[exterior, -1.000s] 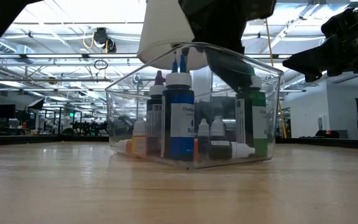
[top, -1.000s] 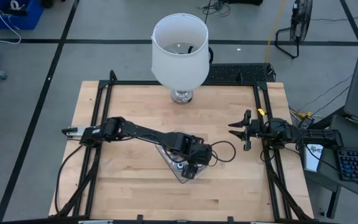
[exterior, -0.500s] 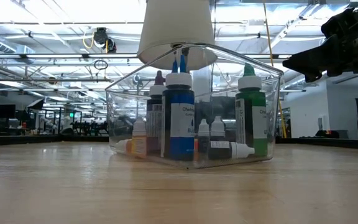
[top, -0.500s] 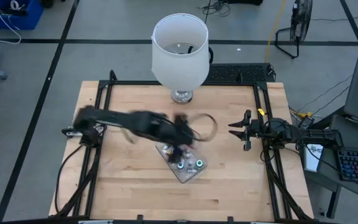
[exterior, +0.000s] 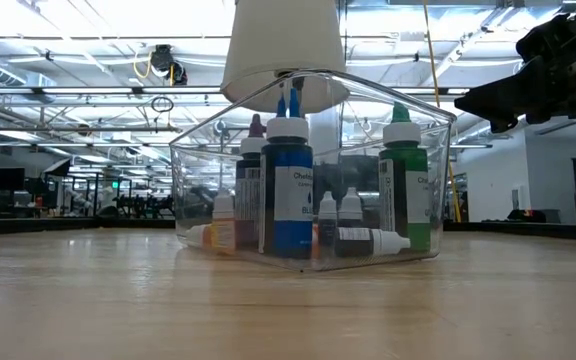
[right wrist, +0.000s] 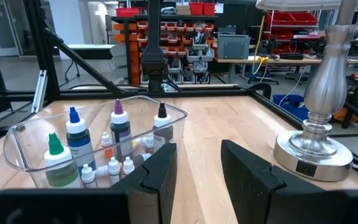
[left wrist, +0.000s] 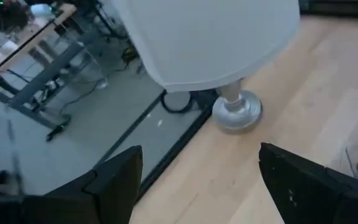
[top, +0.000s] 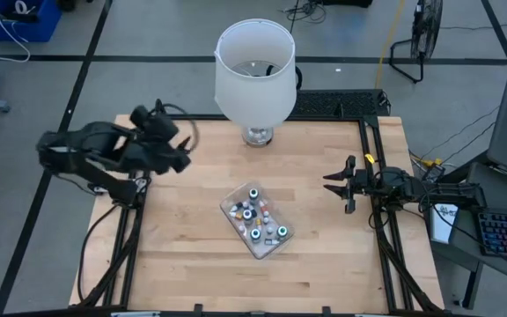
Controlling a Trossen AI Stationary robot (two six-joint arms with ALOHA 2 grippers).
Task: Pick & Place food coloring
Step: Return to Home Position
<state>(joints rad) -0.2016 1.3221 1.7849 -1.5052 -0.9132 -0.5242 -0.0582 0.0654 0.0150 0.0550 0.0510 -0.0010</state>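
The food coloring bottles are inside a clear plastic tray near the middle of the table. In the low view a big blue bottle and a green one stand upright on the tray floor, with small droppers standing and lying around them. My left gripper is open in the air over the table's far left part, well away from the tray; its wrist view shows nothing between the fingers. My right gripper waits open at the table's right edge, facing the tray.
A big white lampshade on a silver lamp base stands at the table's far edge, behind the tray. A black frame runs along the table's left and right sides. Bare wood lies around the tray.
My left gripper has risen out of the tray, where it was at the green bottle, and swung fast up and toward the table's far left corner. The green bottle stays upright in the tray. The tray has not moved.
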